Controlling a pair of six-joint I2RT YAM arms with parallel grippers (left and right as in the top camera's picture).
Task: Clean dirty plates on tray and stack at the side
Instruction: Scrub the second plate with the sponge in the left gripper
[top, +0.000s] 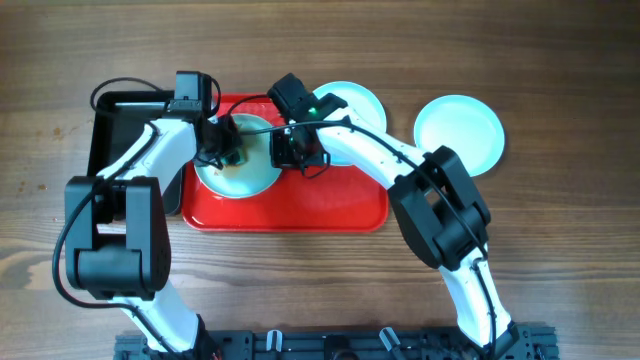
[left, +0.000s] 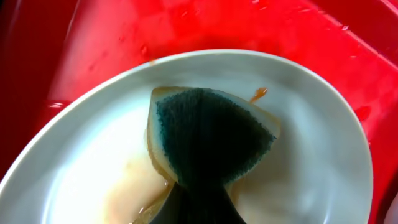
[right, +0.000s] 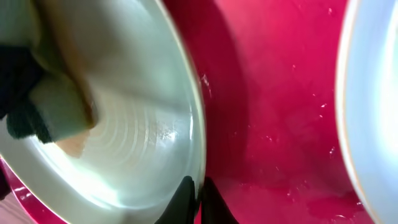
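Observation:
A pale plate lies on the left part of the red tray. My left gripper is shut on a green-and-yellow sponge pressed onto this plate, where a brown wet smear shows. My right gripper is shut on the plate's right rim; the sponge also shows in the right wrist view. A second plate lies at the tray's far right corner. A third plate lies on the table to the right of the tray.
A glossy black tray stands left of the red tray, partly under my left arm. The red tray surface is wet with droplets. Wooden table surrounds both trays.

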